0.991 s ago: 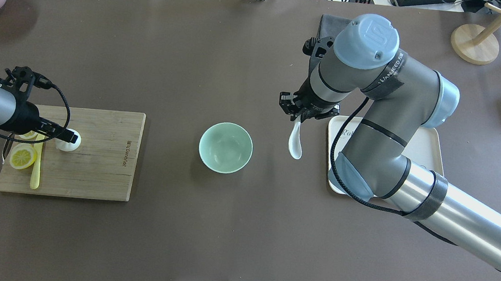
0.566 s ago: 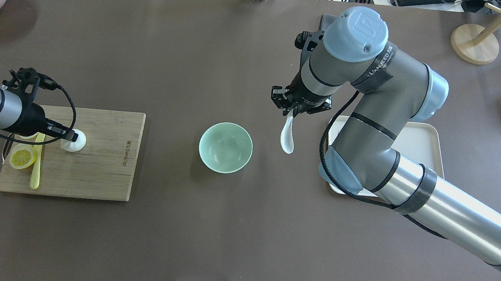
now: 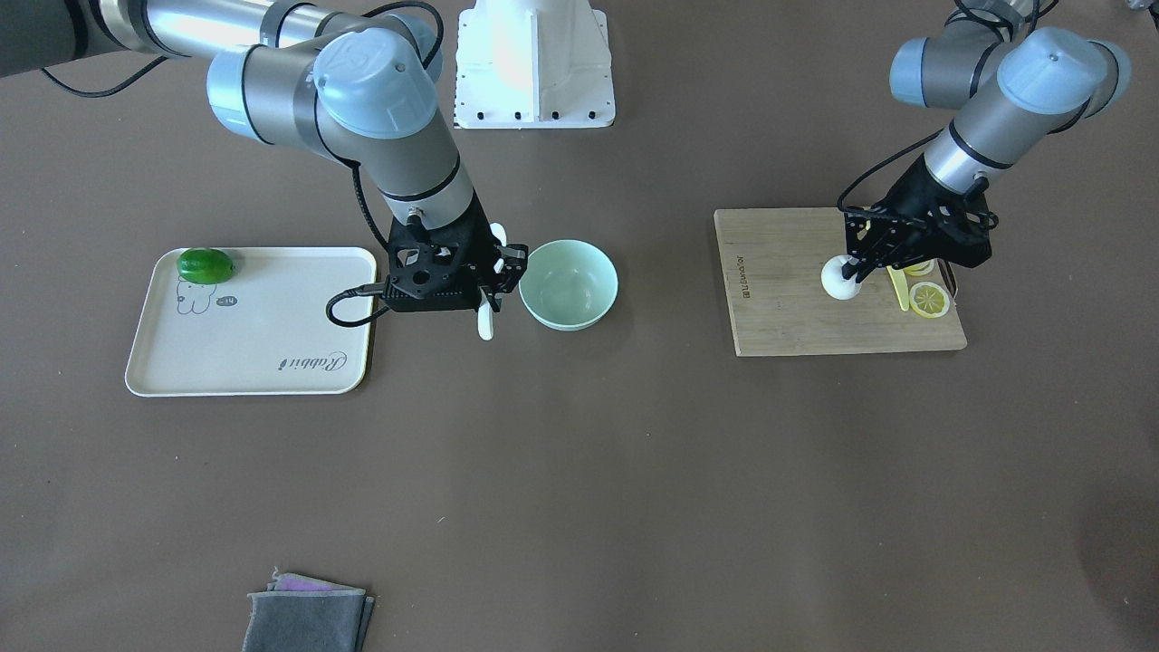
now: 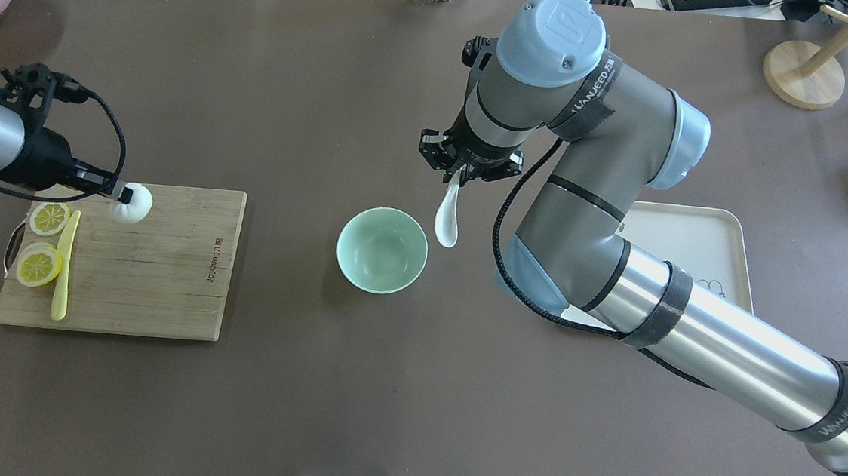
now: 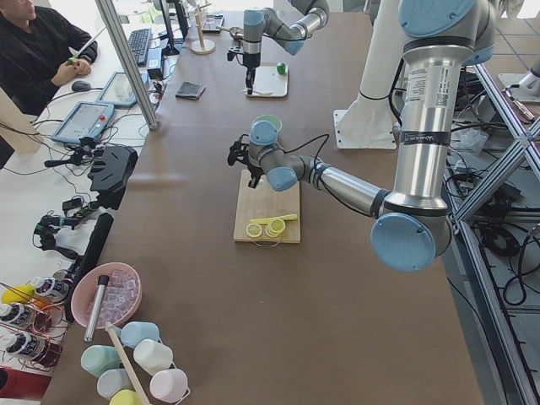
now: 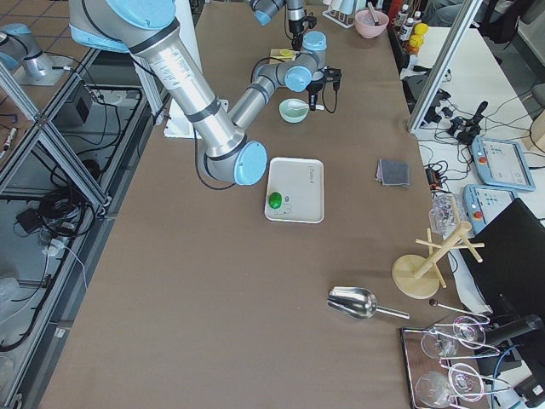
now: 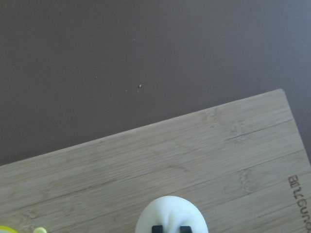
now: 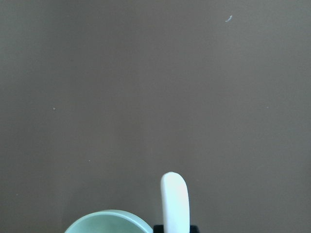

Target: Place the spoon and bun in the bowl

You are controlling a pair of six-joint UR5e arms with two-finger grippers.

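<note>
1. Jaws on both arms are clamped. The right gripper [image 4: 457, 177] pinches the handle of the spoon [image 4: 446, 222], and the scoop sticks out sideways. The left gripper [image 4: 119, 192] is closed around the bun [image 4: 134, 204].
2. Cutting board [image 4: 163, 278]: the bun is held over its far edge and seems lifted clear of the wood, though its height is hard to judge. Lemon slices [image 4: 39, 266] and a yellow knife [image 4: 63, 270] lie near the board's outer end, apart from the bun.
3. Bowl [image 4: 341, 245]: it is empty and sits between the arms. If both arms head for it together, the grippers could meet over the opening, so one should probably go first.
4. Spoon: it is held just beside the bowl's rim on the right arm's side, not yet over the opening.
   - If it is carried sideways too low, the scoop could knock the rim and shove or tip the bowl.
   - The handle looks glossy, so it may swing or slip in so narrow a pinch.
   - If it is let go from too high, it may bounce out.
5. Bun: it is well apart from the bowl, with a long carry ahead. It looks soft, so a hard squeeze could dent it and a loose one could drop it short.
</note>
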